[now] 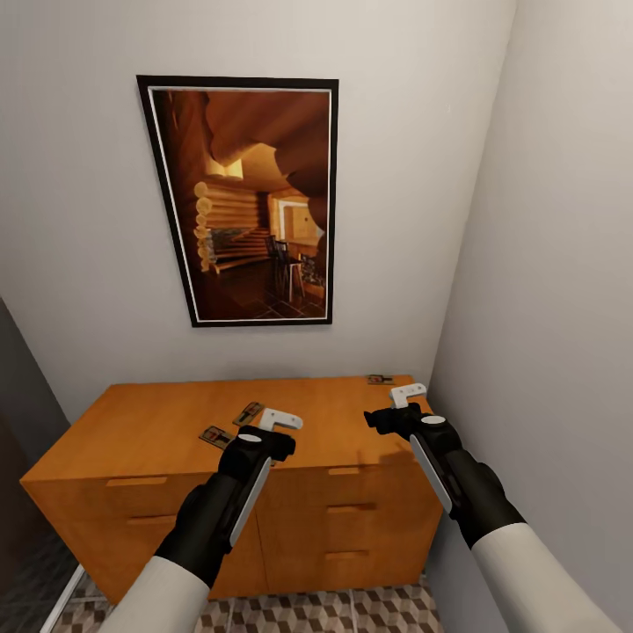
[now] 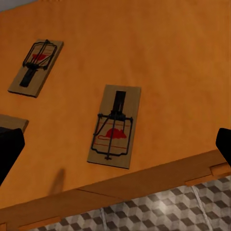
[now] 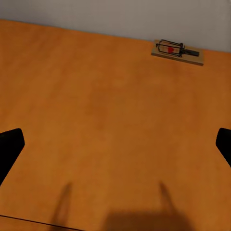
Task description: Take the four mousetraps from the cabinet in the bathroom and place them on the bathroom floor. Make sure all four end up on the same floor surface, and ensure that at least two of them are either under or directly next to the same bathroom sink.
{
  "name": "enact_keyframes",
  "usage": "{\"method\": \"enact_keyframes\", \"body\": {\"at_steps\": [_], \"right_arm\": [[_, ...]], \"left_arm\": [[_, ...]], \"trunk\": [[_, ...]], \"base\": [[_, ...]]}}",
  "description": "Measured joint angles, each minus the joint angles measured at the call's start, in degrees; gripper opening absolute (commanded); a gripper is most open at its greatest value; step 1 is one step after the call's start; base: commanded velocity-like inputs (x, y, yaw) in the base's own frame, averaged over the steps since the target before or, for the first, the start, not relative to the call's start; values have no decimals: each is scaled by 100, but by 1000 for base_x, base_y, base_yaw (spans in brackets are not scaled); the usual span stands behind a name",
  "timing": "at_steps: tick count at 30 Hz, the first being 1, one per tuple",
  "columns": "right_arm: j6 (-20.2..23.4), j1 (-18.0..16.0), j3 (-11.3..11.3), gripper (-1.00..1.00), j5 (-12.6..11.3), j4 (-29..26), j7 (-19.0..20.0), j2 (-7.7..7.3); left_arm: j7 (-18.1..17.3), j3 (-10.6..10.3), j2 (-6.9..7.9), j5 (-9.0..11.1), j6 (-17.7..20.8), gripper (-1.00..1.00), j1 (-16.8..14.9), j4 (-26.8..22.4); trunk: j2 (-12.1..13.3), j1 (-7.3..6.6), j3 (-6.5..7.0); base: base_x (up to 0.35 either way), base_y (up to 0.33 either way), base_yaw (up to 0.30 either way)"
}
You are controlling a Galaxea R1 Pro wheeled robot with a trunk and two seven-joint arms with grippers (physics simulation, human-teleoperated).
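My left gripper [image 2: 115, 144], spread wide, hovers over a flat wooden red-marked mousetrap [image 2: 114, 126] at the orange-brown cabinet's [image 2: 173, 62] six-o'clock edge to straddle it; my right gripper [image 3: 115, 144] is equally spread.

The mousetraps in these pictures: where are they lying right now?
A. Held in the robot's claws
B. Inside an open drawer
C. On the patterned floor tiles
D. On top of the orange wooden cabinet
D. The mousetraps lie flat on the top of the cabinet; another one sits on the same top near the wall, and both claws hover open above it, holding nothing.
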Motion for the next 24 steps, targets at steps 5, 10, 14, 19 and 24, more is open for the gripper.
{"method": "enact_keyframes", "body": {"at_steps": [5, 10, 14, 19, 24], "right_arm": [[0, 0, 0, 100, 0, 1, -1, 0], [0, 0, 0, 100, 0, 2, 0, 0], [0, -1, 0, 100, 0, 2, 0, 0], [0, -1, 4, 100, 0, 2, 0, 0], [0, 0, 2, 100, 0, 2, 0, 0]], "left_arm": [[0, 1, 0, -2, 0, 100, 0, 0], [0, 11, 0, -4, -1, 100, 0, 0], [2, 14, 0, -4, -4, 100, 0, 0], [7, 11, 0, -4, -7, 100, 0, 0], [5, 13, 0, -5, -4, 100, 0, 0]], "trunk": [[0, 0, 0], [0, 0, 0], [0, -1, 0], [-1, -2, 0], [0, -1, 0]], "base": [[0, 0, 0], [1, 0, 0], [76, 0, 0], [218, 0, 0], [146, 0, 0]]}}
